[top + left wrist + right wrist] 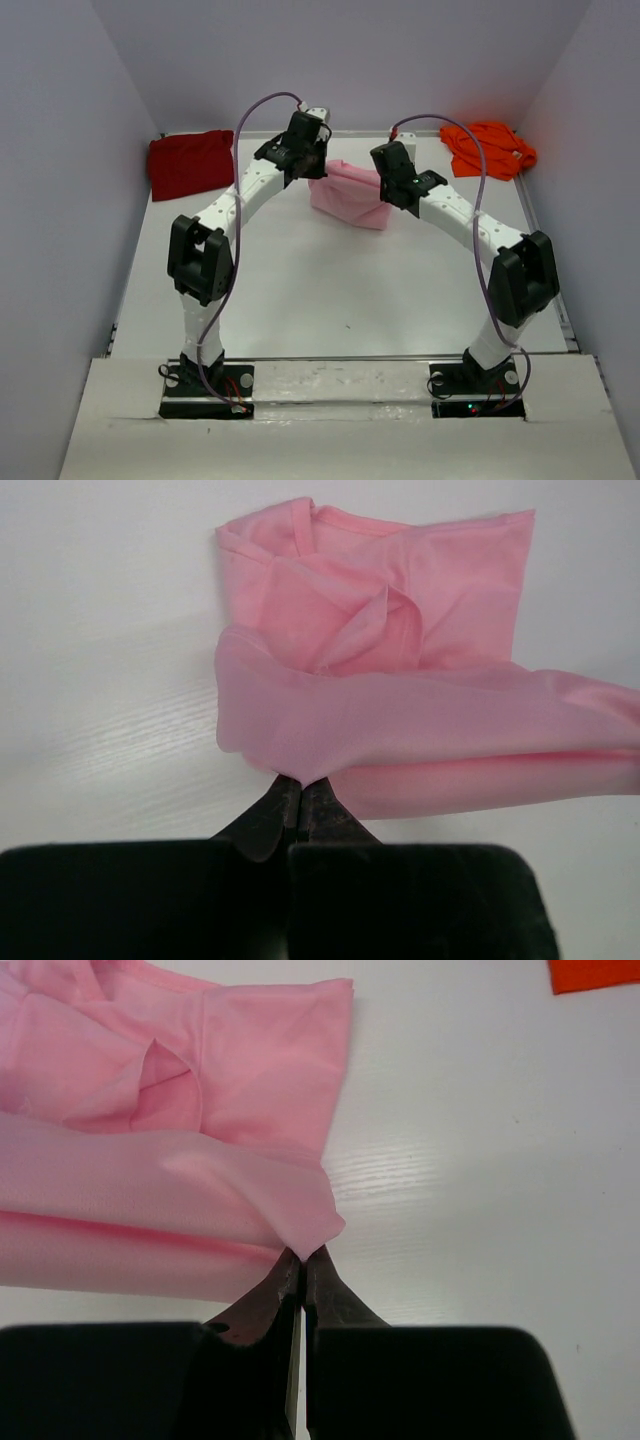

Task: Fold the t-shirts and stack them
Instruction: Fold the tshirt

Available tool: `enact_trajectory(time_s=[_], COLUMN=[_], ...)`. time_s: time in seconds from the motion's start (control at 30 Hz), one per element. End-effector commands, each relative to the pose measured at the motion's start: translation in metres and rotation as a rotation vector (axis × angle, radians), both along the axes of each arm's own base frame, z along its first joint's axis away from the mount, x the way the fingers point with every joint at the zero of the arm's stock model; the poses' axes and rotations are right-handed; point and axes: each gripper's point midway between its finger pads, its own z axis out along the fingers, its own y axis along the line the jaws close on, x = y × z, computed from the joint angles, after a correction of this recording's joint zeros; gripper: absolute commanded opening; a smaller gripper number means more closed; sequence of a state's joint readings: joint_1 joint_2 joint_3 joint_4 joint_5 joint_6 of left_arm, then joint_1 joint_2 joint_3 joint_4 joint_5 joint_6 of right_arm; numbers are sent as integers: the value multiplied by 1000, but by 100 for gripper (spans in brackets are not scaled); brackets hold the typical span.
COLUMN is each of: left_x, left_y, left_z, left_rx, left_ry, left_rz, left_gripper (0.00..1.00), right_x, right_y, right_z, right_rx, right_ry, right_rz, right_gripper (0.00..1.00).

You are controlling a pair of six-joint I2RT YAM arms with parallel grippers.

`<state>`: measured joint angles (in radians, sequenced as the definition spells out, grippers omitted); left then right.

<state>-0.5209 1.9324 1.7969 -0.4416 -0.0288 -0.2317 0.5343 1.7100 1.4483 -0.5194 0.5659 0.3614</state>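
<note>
In the top view the fingertips of both grippers are hidden under their wrist housings, and the two arms cover the left and right edges of the light pink t-shirt (349,197). It is half-folded and lies toward the far side of the white table (330,290). The wrist cameras show what the top view hides.

The left gripper (301,792) has its jaws pressed together on a near-left corner of the pink t-shirt. A fold of cloth is lifted off the rest of the garment (the collar opening shows just behind it). In that view the shirt's right side runs out of the picture.

The right gripper (303,1260) is likewise pinched on the pink t-shirt's near-right corner. There the cloth is cut off at the left edge.

The bright orange t-shirt (490,148) lies crumpled well to the right of the pink one and slightly farther back. In the right wrist view only a corner of it shows.

The dark red t-shirt (190,164) lies well to the left of the pink one. How it is folded cannot be made out.

In all there are three t-shirts, two arms and two grippers.
</note>
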Motion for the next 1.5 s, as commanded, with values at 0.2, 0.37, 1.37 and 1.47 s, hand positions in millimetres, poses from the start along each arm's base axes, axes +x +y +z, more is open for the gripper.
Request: enact_trajectory(time_s=[0.2,0.37,1.37,1.47], left_x=[56,80,152,153], left_y=[16,14,25,30], left_z=[-11,-19,-106,-122], left_rx=[48,38,49,55], left_ry=[-34,-37,-65,-37], left_rz=[66,70,165,180], left_gripper=[0,0,0,0], right_x=[41,58,129,129], right_y=[-19,-26,-66,-62], right_z=[-30,-41,-110,-121], right_rx=[-113,-131,-224,-217], right_ry=[19,12,71,96], right_rz=[-99,-140,-252,-231], right_gripper=[0,0,0,0])
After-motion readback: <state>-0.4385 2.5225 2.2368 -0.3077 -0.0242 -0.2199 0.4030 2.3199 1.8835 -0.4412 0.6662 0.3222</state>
